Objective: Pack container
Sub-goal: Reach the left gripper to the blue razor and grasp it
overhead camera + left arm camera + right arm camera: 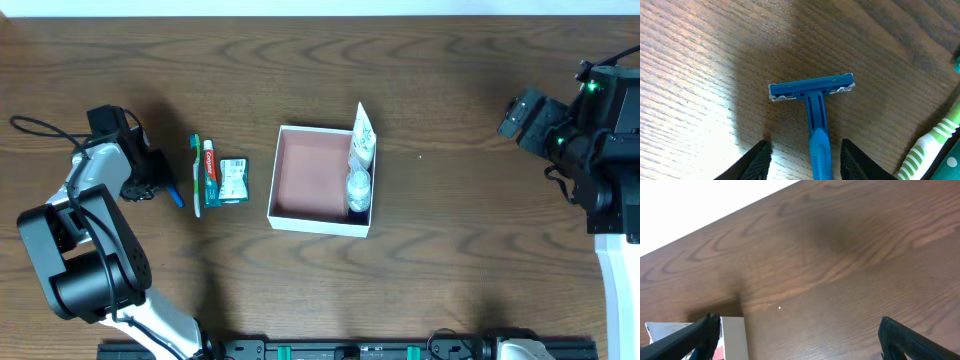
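The container (300, 176), a square white-walled box with a pinkish-brown inside, sits mid-table. A white tube (363, 134) and a small clear bottle (358, 186) lie along its right side. A blue razor (812, 107) lies flat on the wood. My left gripper (807, 162) is open, its two fingers either side of the razor's handle, not touching it. In the overhead view the razor (177, 196) lies beside the left gripper (150, 180). My right gripper (800, 337) is open and empty at the far right, with the container's corner (732, 335) at its left finger.
Left of the container lie a green-and-white toothbrush (196, 175), a red-and-green toothpaste tube (210, 172) and a small green packet (235, 180). The toothbrush handle shows in the left wrist view (932, 145). The right arm's base (620, 260) stands at the right edge.
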`<state>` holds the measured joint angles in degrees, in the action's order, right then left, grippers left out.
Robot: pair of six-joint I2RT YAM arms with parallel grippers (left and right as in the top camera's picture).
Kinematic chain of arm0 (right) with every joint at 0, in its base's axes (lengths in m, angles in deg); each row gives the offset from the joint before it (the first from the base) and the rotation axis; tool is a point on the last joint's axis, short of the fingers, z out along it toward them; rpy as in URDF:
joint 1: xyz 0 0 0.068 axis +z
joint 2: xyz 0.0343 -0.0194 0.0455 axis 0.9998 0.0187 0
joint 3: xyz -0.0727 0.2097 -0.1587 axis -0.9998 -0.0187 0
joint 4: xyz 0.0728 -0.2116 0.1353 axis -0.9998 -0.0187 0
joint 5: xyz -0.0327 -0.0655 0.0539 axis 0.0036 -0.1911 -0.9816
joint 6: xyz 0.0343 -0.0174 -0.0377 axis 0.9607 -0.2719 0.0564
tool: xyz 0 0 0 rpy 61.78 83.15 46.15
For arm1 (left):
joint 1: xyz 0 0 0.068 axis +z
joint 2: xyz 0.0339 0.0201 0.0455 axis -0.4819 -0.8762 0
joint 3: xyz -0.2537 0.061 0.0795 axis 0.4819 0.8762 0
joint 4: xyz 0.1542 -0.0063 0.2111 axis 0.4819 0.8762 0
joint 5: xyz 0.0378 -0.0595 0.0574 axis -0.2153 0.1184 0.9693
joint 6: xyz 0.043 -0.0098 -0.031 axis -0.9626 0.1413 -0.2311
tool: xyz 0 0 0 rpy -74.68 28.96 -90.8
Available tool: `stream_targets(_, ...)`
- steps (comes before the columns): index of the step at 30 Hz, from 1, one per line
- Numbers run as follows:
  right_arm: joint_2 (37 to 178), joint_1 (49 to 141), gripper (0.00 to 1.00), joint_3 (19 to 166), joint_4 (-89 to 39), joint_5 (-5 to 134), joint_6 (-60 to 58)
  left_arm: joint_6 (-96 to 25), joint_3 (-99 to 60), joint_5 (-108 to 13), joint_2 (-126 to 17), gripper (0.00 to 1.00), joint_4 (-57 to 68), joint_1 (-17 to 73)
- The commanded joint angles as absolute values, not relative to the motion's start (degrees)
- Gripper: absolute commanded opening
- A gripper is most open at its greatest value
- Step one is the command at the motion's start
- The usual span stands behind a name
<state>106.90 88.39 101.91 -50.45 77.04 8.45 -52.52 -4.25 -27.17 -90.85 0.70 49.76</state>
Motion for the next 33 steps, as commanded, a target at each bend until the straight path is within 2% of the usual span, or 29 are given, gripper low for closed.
stream_targets(1,106.96,88.09,0.99,102.39,-50.52,76.88,8.21,-55.36,-4.93,-27.37,-92.58,0.45,1.1,49.85)
stream_targets(5,106.96,88.09,0.99,102.39,-50.52,76.88,8.21,-55.36,-4.93,-26.36,-92.58,0.42,3.11,49.85)
stream_targets(12,106.96,88.09,0.99,102.39,-50.52,76.88,8.21,-47.82,-4.93,-26.27,-92.58,0.42,3.96,49.85)
stream_targets(17,106.96,88.09,0.99,102.39,-50.52,76.88,8.21,-47.67,-4.93,-26.27,-92.64,0.42,3.17,49.85)
stream_targets(18,106.96,88.09,0.99,102.39,-50.52,76.88,8.21,-47.67,-4.93,-26.27,-92.64,0.41,2.96,49.85)
stream_targets(19,106.96,88.09,0.99,102.39,-50.52,76.88,8.21,-47.65,-4.93,-26.27,-92.64,0.35,2.72,49.85)
stream_targets(21,106.96,88.09,0.99,102.39,-50.52,76.88,8.21,-47.63,-4.93,-26.27,-92.64,0.28,2.06,49.85)
stream_targets(26,106.96,88.09,0.99,102.39,-50.52,76.88,8.21,-47.65,-4.93,-26.3,-92.64,0.27,0.68,49.85)
stream_targets(33,106.96,88.09,0.99,102.39,-50.52,76.88,8.21,-47.85,-4.95,-26.32,-92.4,0.14,0.57,49.85)
